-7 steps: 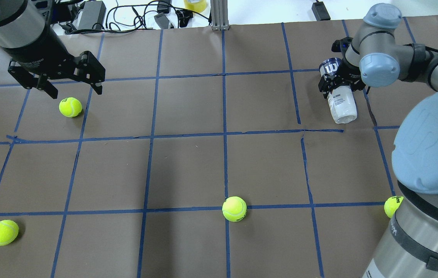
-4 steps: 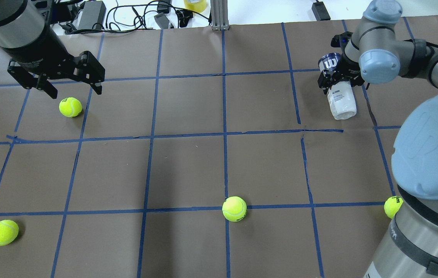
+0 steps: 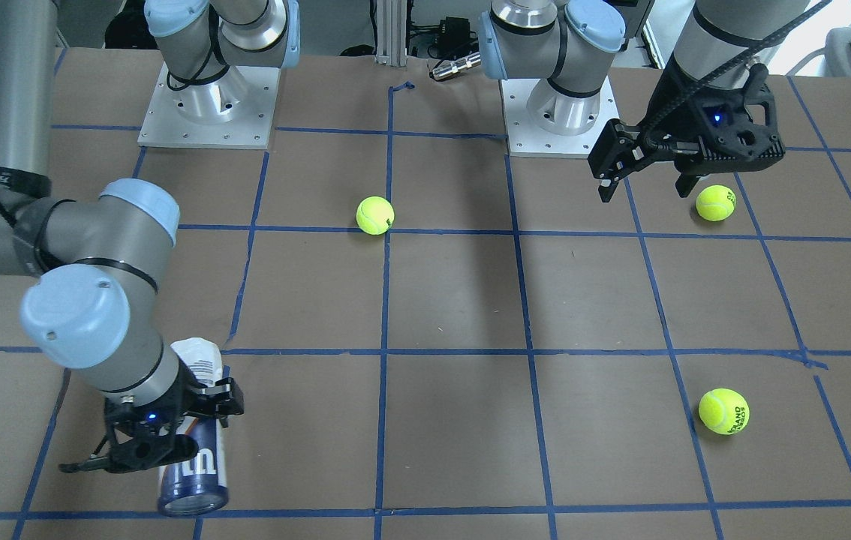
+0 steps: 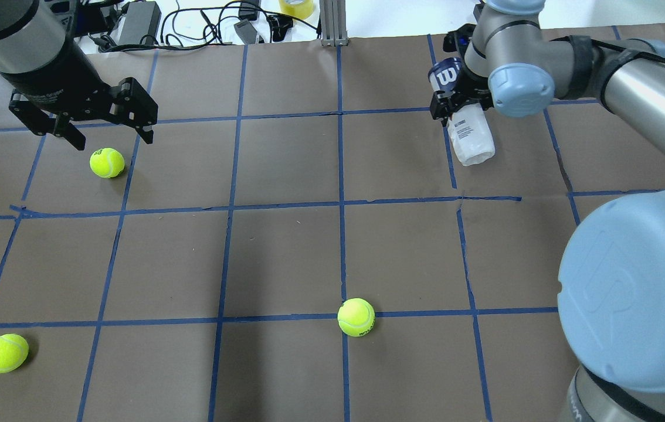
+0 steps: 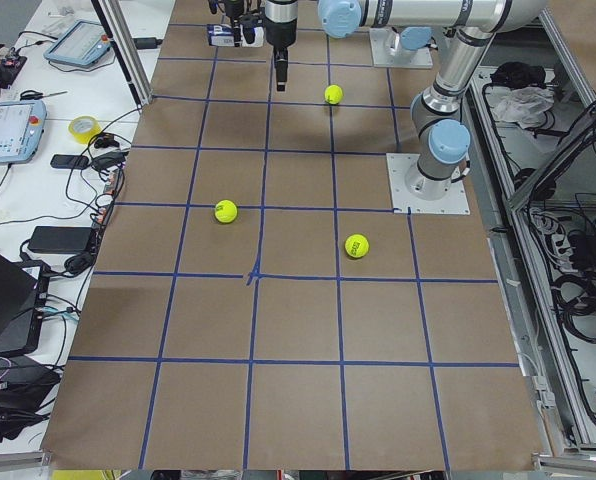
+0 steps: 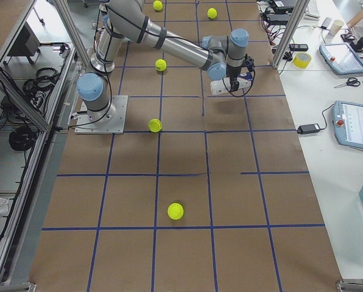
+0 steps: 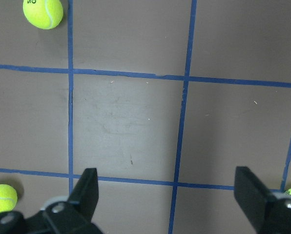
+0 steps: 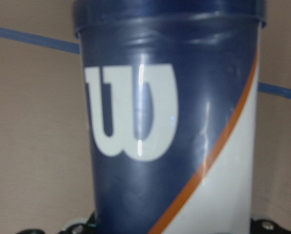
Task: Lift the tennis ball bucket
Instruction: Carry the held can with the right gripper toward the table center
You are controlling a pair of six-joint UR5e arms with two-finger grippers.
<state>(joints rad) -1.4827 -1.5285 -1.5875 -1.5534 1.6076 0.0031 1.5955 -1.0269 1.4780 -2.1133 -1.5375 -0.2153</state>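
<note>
Betw. right end effector [image 4: 454,111] jaws: tennis ball bucket [image 4: 472,139].

The tennis ball bucket [image 8: 175,122] fills the right wrist view, blurry, its lower part cut off. From overhead, the arm [image 4: 520,88] hides most of the right claw [image 4: 460,110]. In the left side view both look too tiny to tell.

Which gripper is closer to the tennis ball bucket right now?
Right. The right gripper is clamped on the tennis ball bucket near its navy end. The left gripper hangs open far across the table, near a tennis ball.
</note>
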